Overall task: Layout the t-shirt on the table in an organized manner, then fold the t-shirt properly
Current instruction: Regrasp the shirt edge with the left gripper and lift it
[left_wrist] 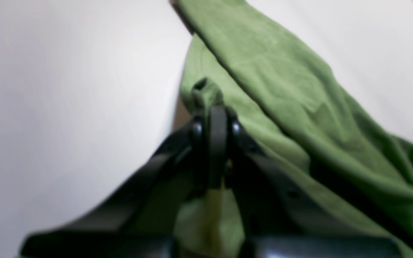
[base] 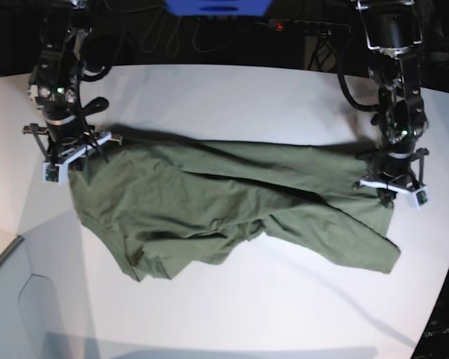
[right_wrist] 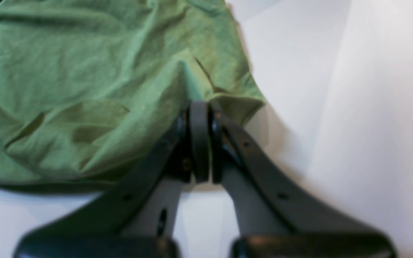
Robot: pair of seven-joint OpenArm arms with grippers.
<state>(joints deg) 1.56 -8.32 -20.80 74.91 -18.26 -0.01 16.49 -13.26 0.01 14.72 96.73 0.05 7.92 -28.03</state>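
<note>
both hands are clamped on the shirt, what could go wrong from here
1. The left hand pinches only a small bunched nub of the t-shirt, so the cloth may slip out when pulled.
2. The middle lies in overlapping folds; pulling the two hands apart may leave creases rather than a flat layout.
3. The right hand grips near a hem corner, which may stretch unevenly.

The olive-green t-shirt (base: 232,202) sprawls wrinkled across the middle of the white table (base: 232,314), partly folded over itself, its two far corners lifted.

The t-shirt (base: 232,206) lies across the middle of the table (base: 232,314), stretched between its left and right edges.
</note>
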